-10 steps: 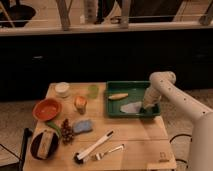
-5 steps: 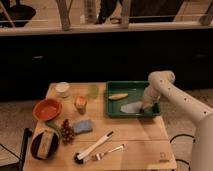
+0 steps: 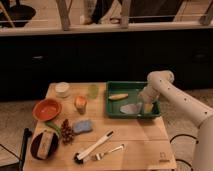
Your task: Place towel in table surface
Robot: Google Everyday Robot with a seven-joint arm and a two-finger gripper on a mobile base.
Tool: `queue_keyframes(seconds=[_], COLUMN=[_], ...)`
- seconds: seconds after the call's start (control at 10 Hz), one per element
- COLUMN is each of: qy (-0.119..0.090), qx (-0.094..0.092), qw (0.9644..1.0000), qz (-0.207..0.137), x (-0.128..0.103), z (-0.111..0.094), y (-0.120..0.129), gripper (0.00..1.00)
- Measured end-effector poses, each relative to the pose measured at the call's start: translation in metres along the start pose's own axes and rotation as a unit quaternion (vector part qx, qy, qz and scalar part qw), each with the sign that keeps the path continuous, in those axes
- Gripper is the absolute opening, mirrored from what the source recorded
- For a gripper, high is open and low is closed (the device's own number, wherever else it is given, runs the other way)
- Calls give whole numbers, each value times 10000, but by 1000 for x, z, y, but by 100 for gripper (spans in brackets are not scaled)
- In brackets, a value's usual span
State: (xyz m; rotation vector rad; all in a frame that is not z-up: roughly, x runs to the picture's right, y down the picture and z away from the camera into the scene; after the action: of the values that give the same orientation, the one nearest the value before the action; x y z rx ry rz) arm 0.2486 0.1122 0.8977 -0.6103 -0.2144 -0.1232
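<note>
**Ana:** Hardly anything has moved since a second ago. The white arm's gripper stays low inside the right end of the green rectangular plastic tray.

**Ben:** Is it gripping anything?

**Ana:** I cannot tell. It is down near the tray floor, and whether it holds something does not show.

**Ben:** Where is the towel?

**Ana:** The pale grey crumpled cloth towel lies inside the tray at its front edge, just beside the gripper on the left. Whether they touch is unclear. It is not yet on the light wooden table.

**Ben:** Anything else in the tray?

**Ana:** A yellow elongated piece lies toward the back, apart from the towel.

**Ben:** And outside the tray?

**Ana:** Just left of it stands a pale green cup, with a small white bowl farther left. A round orange bowl sits well to the left. A blue sponge lies left of the tray's front corner, and a white-handled brush and a metal fork lie in front of the tray.
</note>
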Motion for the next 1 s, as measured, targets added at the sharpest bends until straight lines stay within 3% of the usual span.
queue_keyframes(seconds=[0.6,0.7,1.0], qy=[-60,-65,-83], qx=[-54,-72,-134], qw=[9992,9990,9985], qz=[-386,-439,-531], x=[-22,-26,-32], z=[6,9,19], y=[-4,-5,-6], gripper=[79,73,45])
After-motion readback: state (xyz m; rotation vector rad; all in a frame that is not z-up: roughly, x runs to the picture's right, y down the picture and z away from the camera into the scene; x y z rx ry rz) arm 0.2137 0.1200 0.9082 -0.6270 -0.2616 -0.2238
